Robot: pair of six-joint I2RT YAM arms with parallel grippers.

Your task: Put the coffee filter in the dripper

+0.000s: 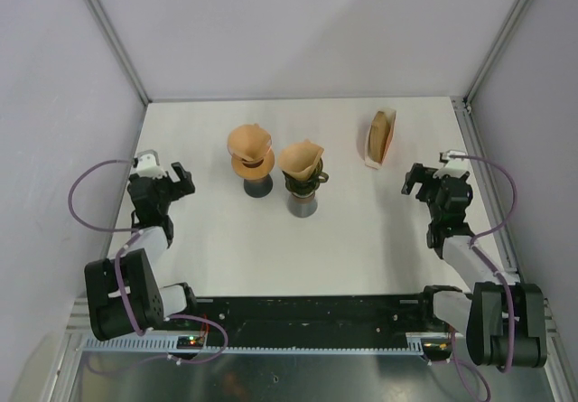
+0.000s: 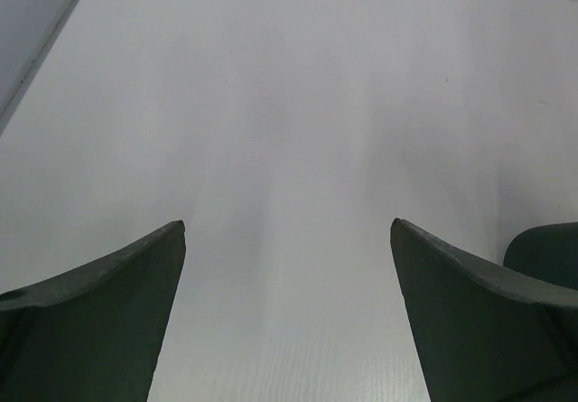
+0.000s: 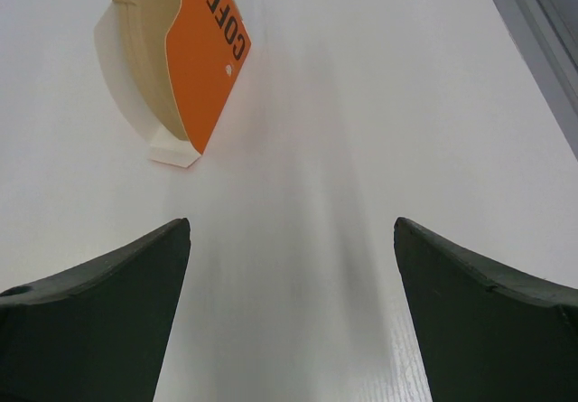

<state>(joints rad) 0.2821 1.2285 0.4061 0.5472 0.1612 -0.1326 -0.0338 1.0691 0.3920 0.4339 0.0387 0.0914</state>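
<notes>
Looking down from above, we see both arms at the near sides of the white table (image 1: 361,248), the left arm (image 1: 149,205) by the left edge and the right arm (image 1: 449,208) by the right edge. The left jaws stand wide open and hold nothing. In the left wrist view their two dark fingers (image 2: 90,321) frame only bare table. The right jaws are spread just as wide and are also empty, their fingers (image 3: 90,316) well apart above the table.

Beyond the right jaws, toward the far right of the table, lies the filter box (image 3: 203,50). It has an orange face with black lettering, and a stack of tan paper filters (image 3: 144,41) shows in its open side.

Near the middle of the table, well apart from both arms, stand two drippers side by side. The dark dripper (image 1: 309,182) sits on a grey cup (image 1: 302,206), and a tan coffee filter (image 1: 301,158) rests in its top. Just left of it, the orange-brown dripper (image 1: 250,149) stands on a dark base (image 1: 257,186). We cannot tell whether paper lies inside that one, since its colour is much the same throughout.
</notes>
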